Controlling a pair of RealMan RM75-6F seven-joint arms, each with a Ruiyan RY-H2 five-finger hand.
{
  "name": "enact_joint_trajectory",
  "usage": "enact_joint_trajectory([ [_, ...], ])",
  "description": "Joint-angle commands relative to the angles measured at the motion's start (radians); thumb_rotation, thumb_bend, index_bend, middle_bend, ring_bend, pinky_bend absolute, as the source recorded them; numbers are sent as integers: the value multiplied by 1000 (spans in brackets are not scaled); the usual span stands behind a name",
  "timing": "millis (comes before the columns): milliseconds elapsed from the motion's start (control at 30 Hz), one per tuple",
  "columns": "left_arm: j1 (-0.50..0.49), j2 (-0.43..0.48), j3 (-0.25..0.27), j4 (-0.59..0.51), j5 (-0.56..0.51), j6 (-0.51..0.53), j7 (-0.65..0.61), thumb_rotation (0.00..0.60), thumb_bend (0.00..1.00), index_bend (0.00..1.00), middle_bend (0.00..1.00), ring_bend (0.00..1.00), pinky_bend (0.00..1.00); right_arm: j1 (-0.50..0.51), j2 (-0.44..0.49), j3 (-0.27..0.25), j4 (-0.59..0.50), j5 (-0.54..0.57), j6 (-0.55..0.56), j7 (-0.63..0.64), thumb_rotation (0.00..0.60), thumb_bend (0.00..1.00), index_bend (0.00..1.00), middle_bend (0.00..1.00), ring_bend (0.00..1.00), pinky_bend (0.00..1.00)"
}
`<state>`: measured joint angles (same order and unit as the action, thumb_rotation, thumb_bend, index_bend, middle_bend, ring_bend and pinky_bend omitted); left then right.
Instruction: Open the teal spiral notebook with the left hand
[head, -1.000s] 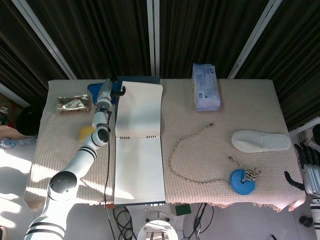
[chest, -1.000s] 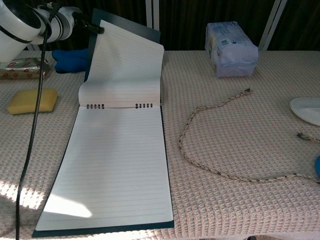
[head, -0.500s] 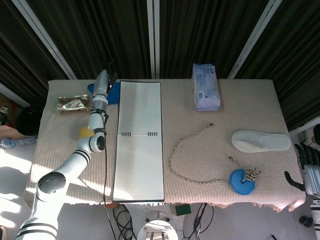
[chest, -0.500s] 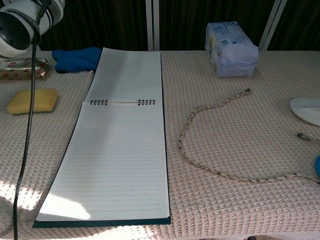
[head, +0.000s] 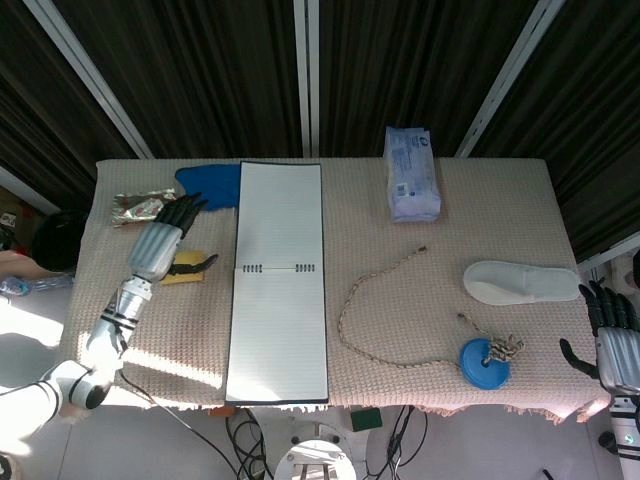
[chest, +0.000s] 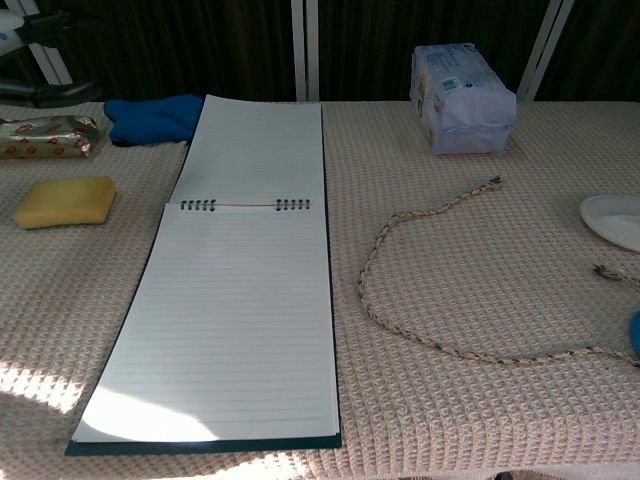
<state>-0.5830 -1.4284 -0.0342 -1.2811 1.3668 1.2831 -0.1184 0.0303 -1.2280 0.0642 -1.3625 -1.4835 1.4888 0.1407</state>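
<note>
The teal spiral notebook (head: 278, 280) lies flat and fully open on the table, white lined pages up, its wire binding across the middle (chest: 245, 205). Only a thin teal edge shows along its near side in the chest view. My left hand (head: 160, 245) hovers to the left of the notebook, above the yellow sponge (head: 185, 267), fingers spread and holding nothing. My right hand (head: 612, 340) hangs off the table's right edge, fingers apart and empty. In the chest view only dark fingers of the left hand (chest: 45, 93) show at the top left.
A blue cloth (head: 210, 183) and a foil snack packet (head: 140, 208) lie at the back left. A tissue pack (head: 411, 175) stands at the back. A rope (head: 385, 290), a blue disc (head: 484, 362) and a white slipper (head: 522, 281) occupy the right side.
The upper page was let go and dropped flat, leaving the notebook fully open. My left hand then drew back from the notebook's far end toward the left, over the sponge.
</note>
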Motion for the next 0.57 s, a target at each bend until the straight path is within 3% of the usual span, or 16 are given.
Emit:
enact_joint_trajectory([
  [33,250,64,183,-82,114,221,175,176,158,45,0,0,96,-4,-28,-4,30,-33,34,-4,600,279,0,0,0,0],
  [167,326,71,207,-104,137,286,199,154,157,45,0,0,95,-4,-32,-15,29,-49,40,-27,600,275,0,0,0,0],
  [567,399,91,171,-118,161,316,165,145,158,45,0,0,95,-21,-23,-41,24,-79,64,-19,600,275,0,0,0,0],
])
